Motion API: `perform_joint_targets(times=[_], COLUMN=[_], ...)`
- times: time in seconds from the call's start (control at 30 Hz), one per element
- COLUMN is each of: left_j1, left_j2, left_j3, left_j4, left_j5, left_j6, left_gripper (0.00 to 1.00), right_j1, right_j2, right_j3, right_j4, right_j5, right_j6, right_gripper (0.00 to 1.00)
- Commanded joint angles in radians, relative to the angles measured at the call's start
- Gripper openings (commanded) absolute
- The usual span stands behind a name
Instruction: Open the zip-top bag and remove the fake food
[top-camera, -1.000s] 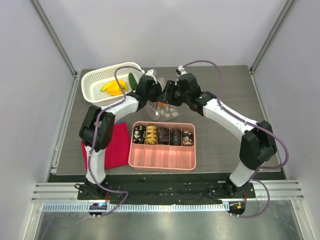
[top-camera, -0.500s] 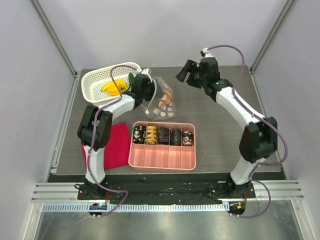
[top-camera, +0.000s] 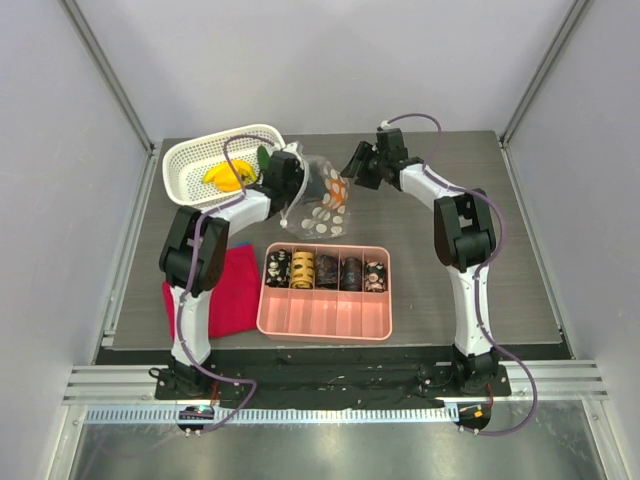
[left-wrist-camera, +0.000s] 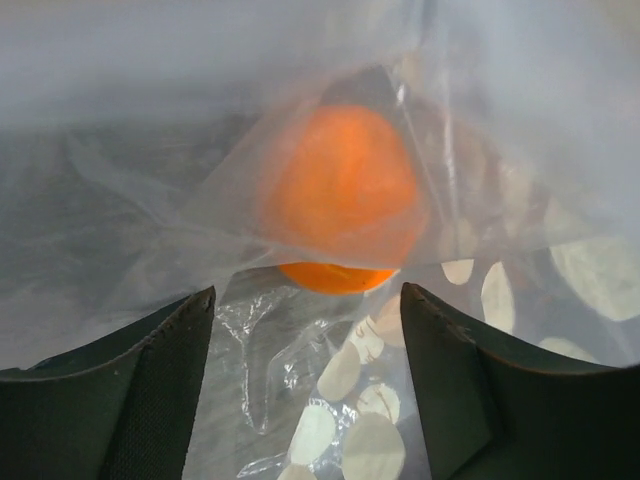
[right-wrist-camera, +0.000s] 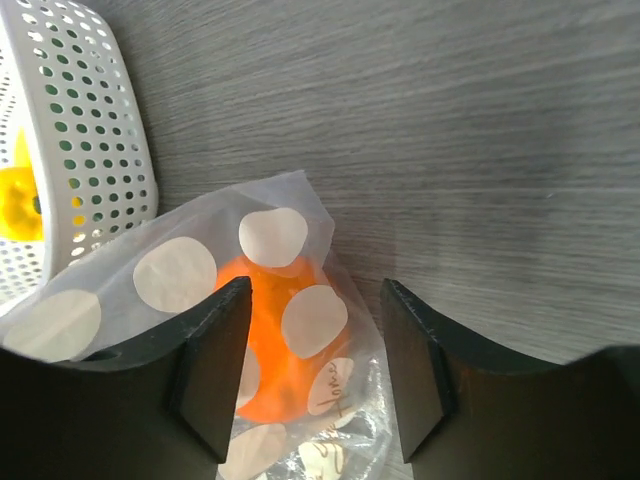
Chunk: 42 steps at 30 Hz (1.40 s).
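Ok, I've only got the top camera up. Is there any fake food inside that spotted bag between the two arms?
Observer: Yes. The left wrist camera shows one rounded orange piece inside the zip-top bag, seen through the clear plastic.
Operator: Are the left fingers clamped on the bag?
Observer: It doesn't look so. The left fingers stand apart, with bag film lying between them.
Operator: And the right side?
Observer: The right fingers are apart too. In the right wrist view the orange piece sits framed between them, under spotted plastic.
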Motion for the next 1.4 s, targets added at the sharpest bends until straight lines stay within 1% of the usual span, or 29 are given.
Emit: perform_joint_targets(times=[0.0,0.13,0.2,0.33,0.37,0.57,0.7,0.8,0.9,0.93,1.0,1.03,1.1,1.13,1.2,1.23,1.3,1.33,1.37], left_j1=[0.008,0.009,0.011,0.02,0.02,0.021,0.021,0.021,0.021,0.023,0.023,0.023,0.026,0.026,0.027,0.027,0.029,0.032,0.035], left_j2=[0.029,0.05,0.067,0.098,0.104,0.161,0.196,0.225,0.242,0.244,0.247,0.247,0.234,0.227,0.199,0.19,0.159,0.142,0.129], left_j3=[0.054,0.072,0.08,0.104,0.109,0.168,0.204,0.239,0.262,0.261,0.262,0.262,0.25,0.244,0.225,0.222,0.207,0.199,0.186], left_j4=[0.002,0.01,0.018,0.028,0.036,0.033,0.031,0.011,0.008,0.013,0.024,0.022,0.034,0.037,0.036,0.031,0.013,0.004,0.004], left_j5=[-0.003,0.005,0.014,0.035,0.045,0.094,0.118,0.121,0.128,0.131,0.138,0.138,0.137,0.138,0.14,0.143,0.146,0.151,0.158], left_j6=[0.027,0.027,0.028,0.024,0.022,0.034,0.036,0.042,0.041,0.036,0.033,0.033,0.031,0.03,0.034,0.044,0.048,0.047,0.042], left_gripper=[0.76,0.77,0.77,0.77,0.77,0.77,0.78,0.78,0.75,0.73,0.68,0.58,0.48,0.37,0.29,0.22,0.15,0.05,0.01], right_j1=[0.002,-0.001,-0.004,-0.007,-0.007,-0.004,0.008,0.009,0.011,0.012,0.011,0.012,0.011,0.011,0.008,0.005,-0.003,-0.006,-0.018], right_j2=[-0.013,0.033,0.048,0.068,0.071,0.079,0.058,0.051,0.038,0.035,0.031,0.03,0.025,0.016,0.005,-0.005,-0.016,-0.019,-0.027], right_j3=[-0.025,-0.009,-0.002,-0.027,-0.024,-0.035,-0.081,-0.102,-0.124,-0.128,-0.131,-0.13,-0.128,-0.13,-0.139,-0.142,-0.141,-0.138,-0.127], right_j4=[0.155,0.188,0.189,0.237,0.237,0.219,0.215,0.215,0.217,0.217,0.217,0.215,0.214,0.212,0.203,0.202,0.202,0.2,0.162], right_j5=[-0.068,-0.157,-0.189,-0.232,-0.25,-0.287,-0.299,-0.307,-0.304,-0.3,-0.298,-0.301,-0.298,-0.293,-0.269,-0.261,-0.238,-0.229,-0.2], right_j6=[0.148,0.199,0.212,0.237,0.239,0.251,0.24,0.237,0.229,0.226,0.22,0.22,0.213,0.208,0.188,0.182,0.159,0.15,0.139], right_gripper=[0.58,0.53,0.47,0.41,0.38,0.3,0.26,0.22,0.18,0.15,0.13,0.1,0.06,0.04,0.01,0.02,0.01,0.01,0.01])
